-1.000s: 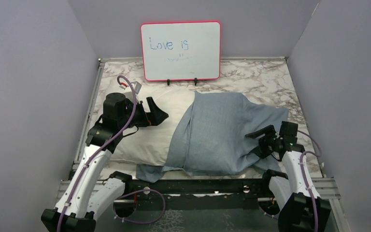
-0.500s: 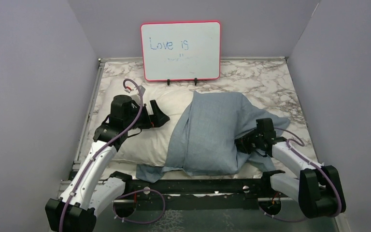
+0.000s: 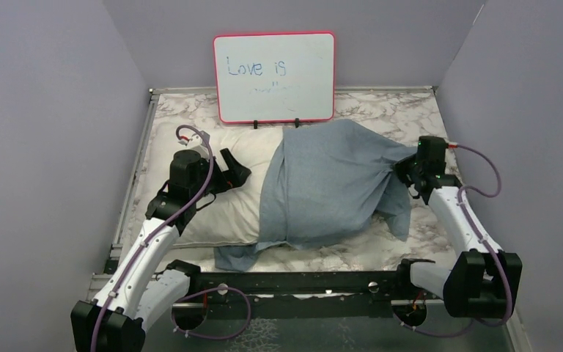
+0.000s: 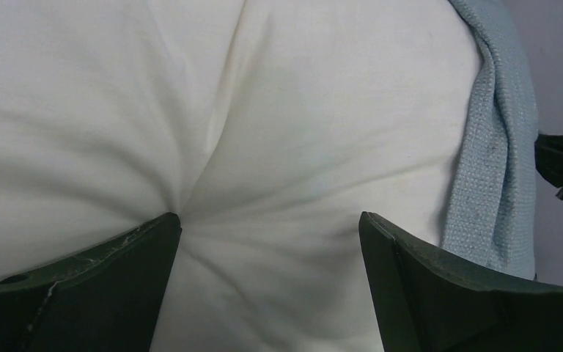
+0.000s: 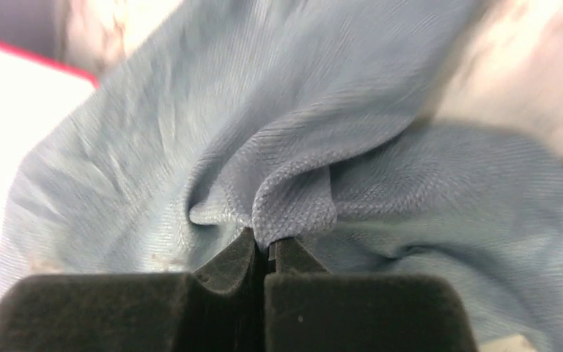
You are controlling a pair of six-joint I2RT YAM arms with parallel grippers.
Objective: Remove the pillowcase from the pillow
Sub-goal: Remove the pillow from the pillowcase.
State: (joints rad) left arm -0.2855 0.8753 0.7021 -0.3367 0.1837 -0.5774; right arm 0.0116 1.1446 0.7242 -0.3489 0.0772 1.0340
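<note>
Clearly the pillowcase (image 3: pixel 330 183) is thin, limp and light, draped over the right half of the pillow (image 3: pixel 216 213). The right gripper (image 5: pixel 266 246) is clamped on a fold at its right edge, a sound hold. The left gripper (image 4: pixel 270 220), jaws wide and empty, rests on the soft pillow.

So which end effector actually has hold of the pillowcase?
The right end effector: shut on a fold of the blue-grey pillowcase. The left end effector stands open on the bare white pillow.
</note>
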